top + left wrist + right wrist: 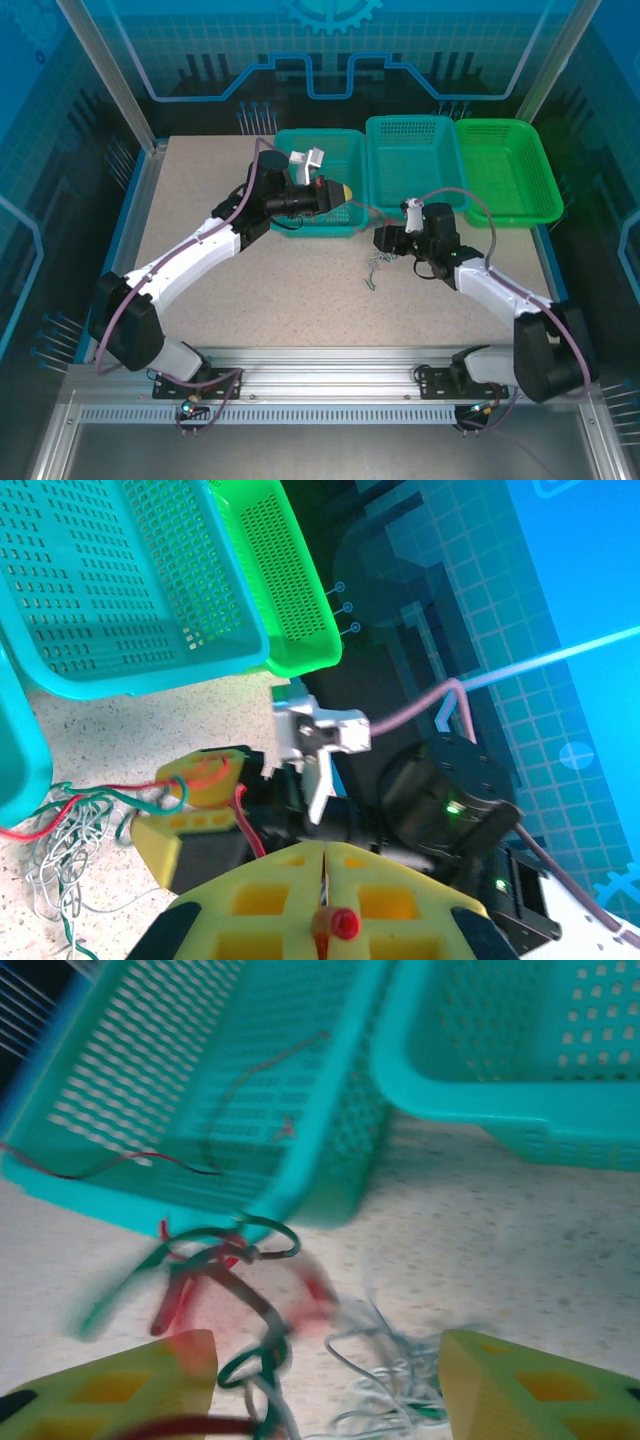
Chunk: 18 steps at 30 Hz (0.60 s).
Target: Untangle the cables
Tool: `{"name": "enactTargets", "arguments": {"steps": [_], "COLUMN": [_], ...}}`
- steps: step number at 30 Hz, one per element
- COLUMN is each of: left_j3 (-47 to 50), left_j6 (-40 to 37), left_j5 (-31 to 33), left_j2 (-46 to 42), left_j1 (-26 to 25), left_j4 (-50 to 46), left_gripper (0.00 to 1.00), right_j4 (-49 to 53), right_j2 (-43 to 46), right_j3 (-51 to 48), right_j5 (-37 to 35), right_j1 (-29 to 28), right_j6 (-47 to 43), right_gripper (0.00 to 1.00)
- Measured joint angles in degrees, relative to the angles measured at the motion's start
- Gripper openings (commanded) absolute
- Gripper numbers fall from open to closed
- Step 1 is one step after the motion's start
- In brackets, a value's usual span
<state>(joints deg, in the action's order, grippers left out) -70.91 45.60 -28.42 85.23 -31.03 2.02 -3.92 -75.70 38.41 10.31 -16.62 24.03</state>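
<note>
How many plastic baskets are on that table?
3, side by side at the far edge: left teal basket, middle teal basket, green basket on the right. None looks hidden.

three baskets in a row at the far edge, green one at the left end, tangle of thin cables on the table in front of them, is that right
No: the green basket is at the right end of the row, not the left, as the top external view shows. The rest stands: the cable tangle lies on the table in front of the row.
</note>
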Motion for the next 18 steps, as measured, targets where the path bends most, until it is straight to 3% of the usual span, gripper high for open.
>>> {"name": "enactTargets", "arguments": {"steps": [3,8,14,17,18], "left_j3": [-0.04,-0.9,-3.3,-3.41,-3.41], "left_j6": [1.03,2.08,2.56,2.56,2.56], "left_j5": [-0.15,-0.39,-0.35,-0.26,-0.02], "left_j2": [-0.96,-3.74,-7.98,-9.2,-9.46], "left_j1": [0.0,0.13,1.25,1.86,2.19], "left_j4": [-0.07,-0.46,0.17,0.37,0.33], "left_gripper": [0.0,0.0,0.0,0.0,0.0], "right_j4": [2.38,7.06,10.62,11.23,11.43], "right_j2": [-4.85,-11.06,-12.0,-11.43,-11.1], "right_j3": [1.42,4.02,3.28,2.38,1.95], "right_j5": [-4.33,-6.99,-8.87,-9.75,-10.12], "right_j1": [0.22,1.31,1.97,2.05,2.14], "right_j6": [2.12,4.48,6.14,7.08,7.65], "right_gripper": [0.31,0.25,0.16,0.0,0.0]}}
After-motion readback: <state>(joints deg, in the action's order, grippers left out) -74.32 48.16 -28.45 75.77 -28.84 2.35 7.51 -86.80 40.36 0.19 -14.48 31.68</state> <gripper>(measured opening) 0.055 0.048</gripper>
